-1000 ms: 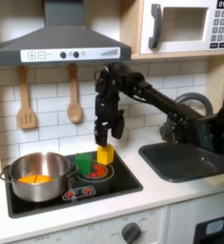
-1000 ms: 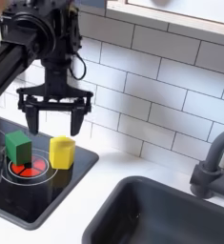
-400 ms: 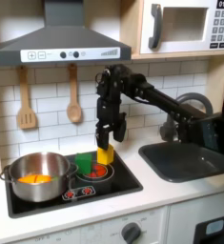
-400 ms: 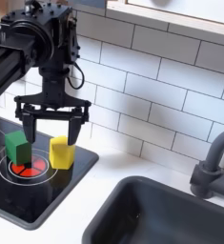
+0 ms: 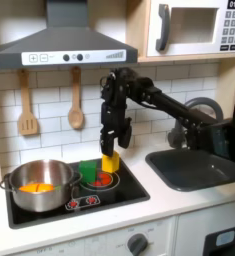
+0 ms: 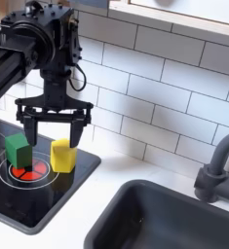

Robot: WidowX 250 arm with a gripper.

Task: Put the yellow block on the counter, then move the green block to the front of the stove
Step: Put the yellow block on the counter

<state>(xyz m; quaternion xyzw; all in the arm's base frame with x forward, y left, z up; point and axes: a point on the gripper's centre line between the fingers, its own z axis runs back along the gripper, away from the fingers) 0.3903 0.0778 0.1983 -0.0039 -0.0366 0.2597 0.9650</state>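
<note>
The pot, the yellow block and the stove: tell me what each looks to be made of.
The pot: likely steel, shiny with bright reflections. The yellow block: probably painted wood or plastic; flat, even colour, crisp edges. The stove: a smooth black panel, perhaps plastic or painted board, with printed red rings.

We see the small bright yellow rectangular block and small bright green rectangular block side by side on the flat black cooktop panel, green on the second exterior view's left. Open-jawed black gripper directly above yellow. Steel pot on the first exterior view's left; dark grey sink basin right.
</note>
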